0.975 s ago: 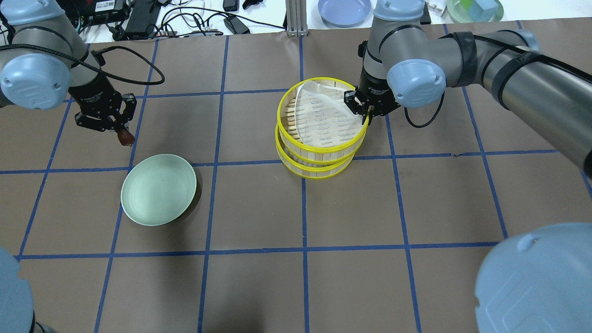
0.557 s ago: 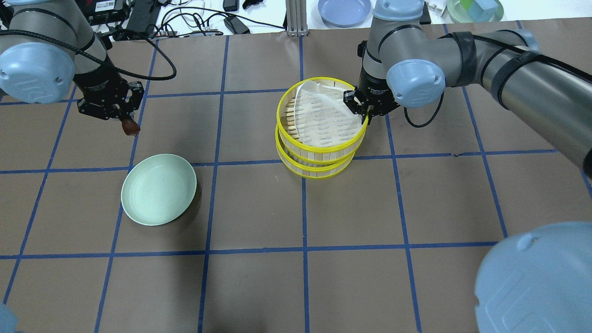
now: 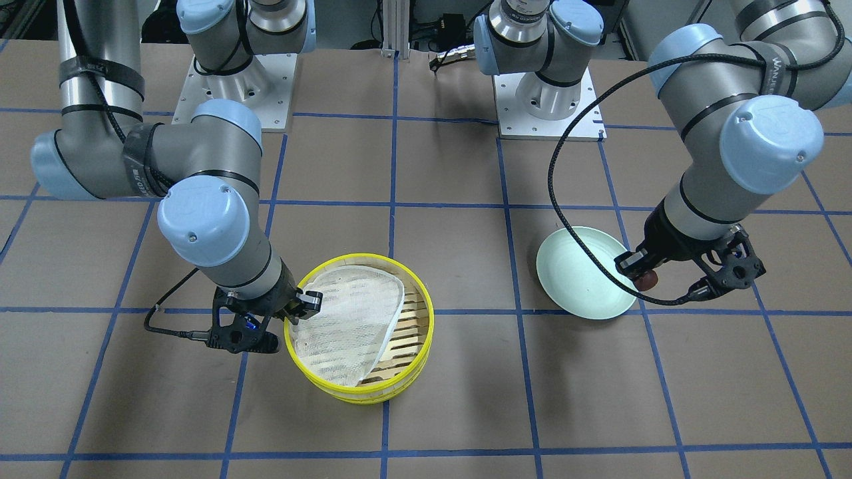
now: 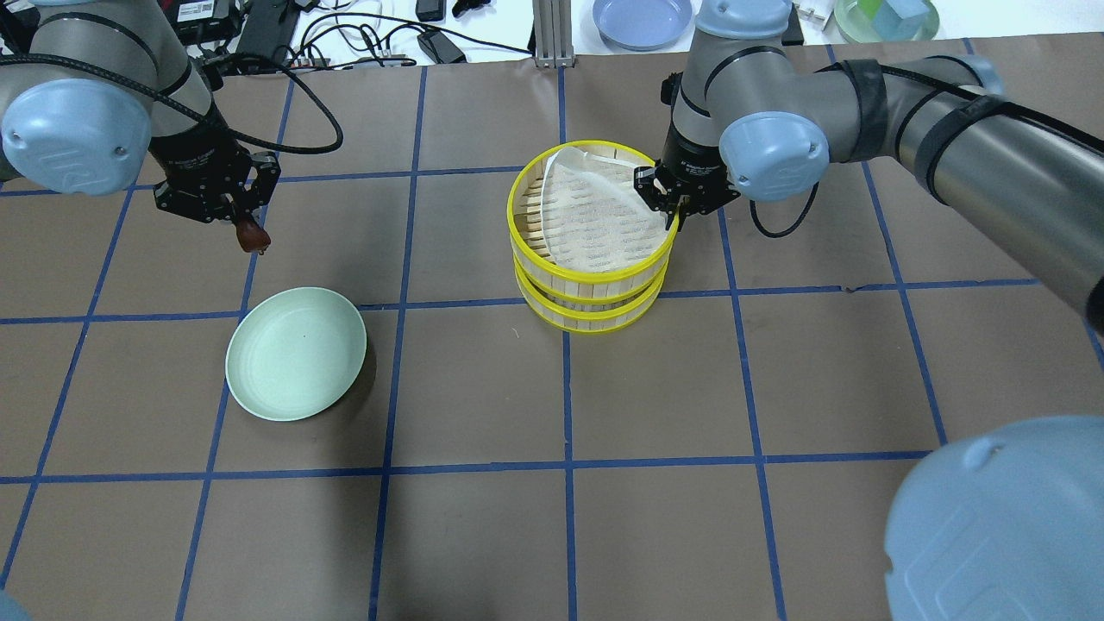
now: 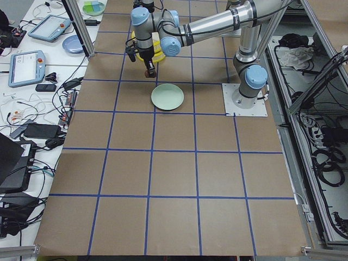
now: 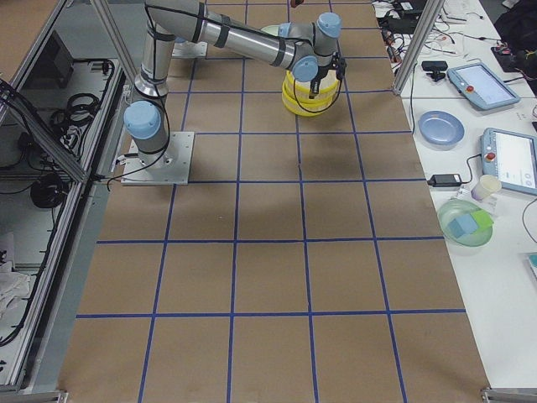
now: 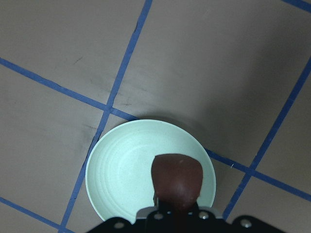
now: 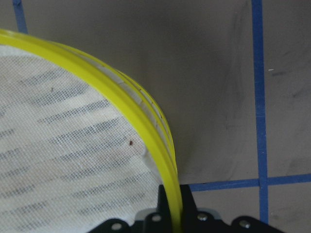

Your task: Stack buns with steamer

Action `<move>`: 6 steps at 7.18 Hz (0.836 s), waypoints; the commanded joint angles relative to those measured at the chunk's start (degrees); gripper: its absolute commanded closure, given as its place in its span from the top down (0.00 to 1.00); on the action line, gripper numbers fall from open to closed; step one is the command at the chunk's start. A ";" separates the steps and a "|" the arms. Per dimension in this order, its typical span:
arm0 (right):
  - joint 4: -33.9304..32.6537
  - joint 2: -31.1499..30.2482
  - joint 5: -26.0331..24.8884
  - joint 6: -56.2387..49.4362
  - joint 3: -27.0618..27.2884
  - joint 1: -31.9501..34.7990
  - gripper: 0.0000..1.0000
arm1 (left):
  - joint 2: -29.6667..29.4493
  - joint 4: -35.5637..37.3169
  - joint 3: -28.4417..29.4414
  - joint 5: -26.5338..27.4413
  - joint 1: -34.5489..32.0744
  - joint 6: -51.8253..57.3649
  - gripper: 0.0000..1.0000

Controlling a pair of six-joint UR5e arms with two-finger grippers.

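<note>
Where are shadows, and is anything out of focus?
Overhead exterior: the green dish casts a soft shadow to its right; the arm joint at the lower right corner is blurred. Left wrist: the brown bun shows no strong glare. Right wrist: the mesh liner is sharp.

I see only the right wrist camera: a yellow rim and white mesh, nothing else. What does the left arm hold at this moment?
Observer: The left gripper holds the dark reddish-brown bun in its jaws, raised off the table.
Operator: Is something lying in the green dish?
Observer: No, the pale green dish is empty.
Operator: How many steamer tiers are there?
Observer: Two, the top tier over the bottom tier.
</note>
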 commanded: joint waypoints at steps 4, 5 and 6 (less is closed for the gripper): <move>-0.02 0.18 -0.13 0.17 0.04 -0.04 0.54 | -0.18 0.22 -0.22 -0.04 -0.08 0.07 0.00; -0.11 0.09 -0.65 0.26 0.04 -0.04 0.84 | -0.18 0.31 -0.23 -0.12 -0.08 0.07 0.00; -0.19 0.00 -0.65 0.17 0.04 -0.04 0.99 | -0.18 0.31 -0.31 -0.12 -0.08 0.07 0.00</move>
